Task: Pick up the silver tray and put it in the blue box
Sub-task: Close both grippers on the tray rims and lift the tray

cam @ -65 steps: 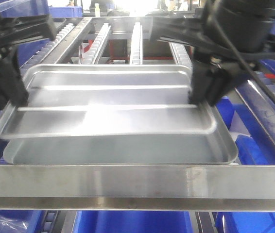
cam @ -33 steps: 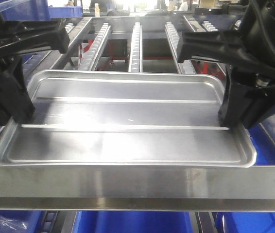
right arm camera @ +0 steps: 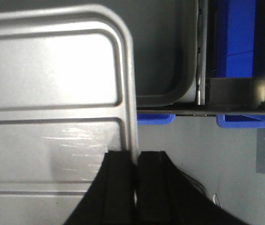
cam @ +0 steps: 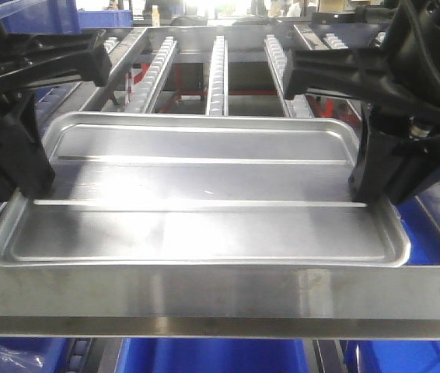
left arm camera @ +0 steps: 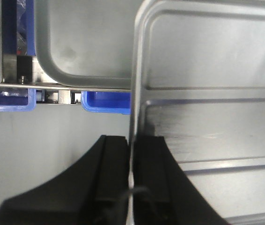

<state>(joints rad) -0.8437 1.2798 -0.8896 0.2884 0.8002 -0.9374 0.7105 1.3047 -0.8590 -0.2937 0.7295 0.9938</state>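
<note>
Silver and slick, the tray [cam: 204,194] hangs above the rack [cam: 218,62] by its thin side rims alone, one clamped in the left tool [left arm camera: 131,154], one in the right tool [right arm camera: 137,161], so uneven arm motion could twist it loose.

The front camera looks low across the silver tray [cam: 204,186] from just behind a metal rail [cam: 220,291]; each wrist camera peers straight down, close, at one tray end.
</note>
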